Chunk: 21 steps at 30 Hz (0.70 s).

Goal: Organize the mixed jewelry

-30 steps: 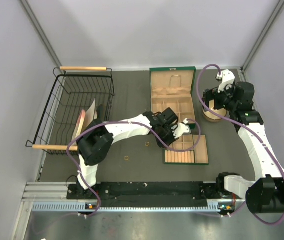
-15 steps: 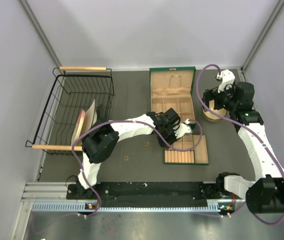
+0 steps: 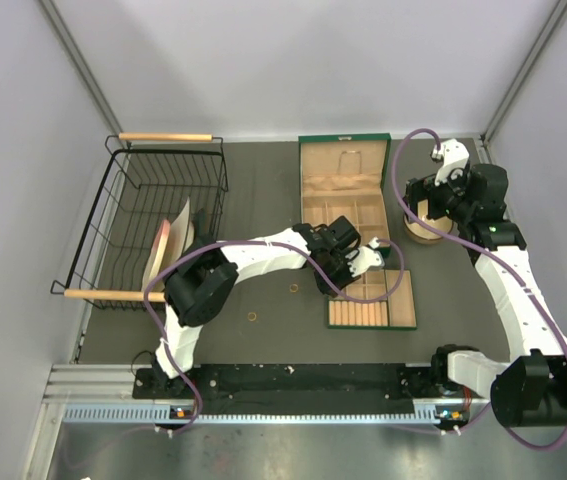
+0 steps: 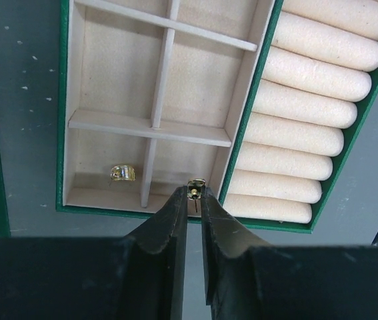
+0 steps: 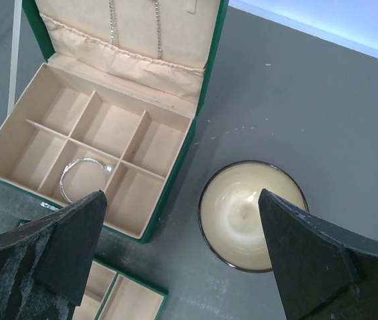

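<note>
My left gripper (image 4: pixel 195 191) is shut on a small gold stud (image 4: pixel 196 183), pinched at the fingertips with its pin pointing down between them. It hangs over the near corner compartment of the tan compartment tray (image 4: pixel 151 125). A gold ring (image 4: pixel 123 173) lies in the compartment to the left. In the top view the left gripper (image 3: pixel 367 256) is over the tray (image 3: pixel 403 310), and two gold rings (image 3: pixel 293 289) (image 3: pixel 252 317) lie on the table. My right gripper (image 5: pixel 182 198) is open and empty, above the table beside a bowl (image 5: pixel 252 215).
The open green jewelry box (image 3: pixel 343 185) stands at the back; a silver bracelet (image 5: pixel 85 175) lies in one of its compartments. Padded ring rolls (image 4: pixel 309 113) fill the tray's front left part. A wire basket (image 3: pixel 153 220) stands at the left. The bowl (image 3: pixel 423 228) sits right of the box.
The left arm's elbow has shifted slightly to the right. The left gripper stays over the tray with the stud in it. The right arm has not moved.
</note>
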Motion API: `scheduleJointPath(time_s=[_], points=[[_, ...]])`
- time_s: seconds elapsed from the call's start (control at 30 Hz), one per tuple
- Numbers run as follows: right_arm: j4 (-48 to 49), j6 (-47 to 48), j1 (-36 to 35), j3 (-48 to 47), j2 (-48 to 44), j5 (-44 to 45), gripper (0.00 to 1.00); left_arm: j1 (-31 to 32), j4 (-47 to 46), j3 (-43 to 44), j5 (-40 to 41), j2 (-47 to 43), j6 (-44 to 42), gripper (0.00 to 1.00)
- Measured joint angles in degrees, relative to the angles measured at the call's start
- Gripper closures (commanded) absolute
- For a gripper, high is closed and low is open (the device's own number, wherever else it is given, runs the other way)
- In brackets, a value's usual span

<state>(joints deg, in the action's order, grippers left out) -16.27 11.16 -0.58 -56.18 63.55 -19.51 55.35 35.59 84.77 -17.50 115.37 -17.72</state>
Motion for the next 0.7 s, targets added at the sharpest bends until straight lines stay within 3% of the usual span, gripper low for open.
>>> scheduleJointPath(time_s=[0.23, 0.7], points=[[0.0, 0.24, 0.0, 0.0, 0.0, 0.0, 0.01, 0.0, 0.0, 0.0, 0.44, 0.0, -0.22, 0.73], [-0.02, 0.26, 0.0, 0.0, 0.0, 0.0, 0.01, 0.02, 0.26, 0.0, 0.31, -1.7, -0.42, 0.72]])
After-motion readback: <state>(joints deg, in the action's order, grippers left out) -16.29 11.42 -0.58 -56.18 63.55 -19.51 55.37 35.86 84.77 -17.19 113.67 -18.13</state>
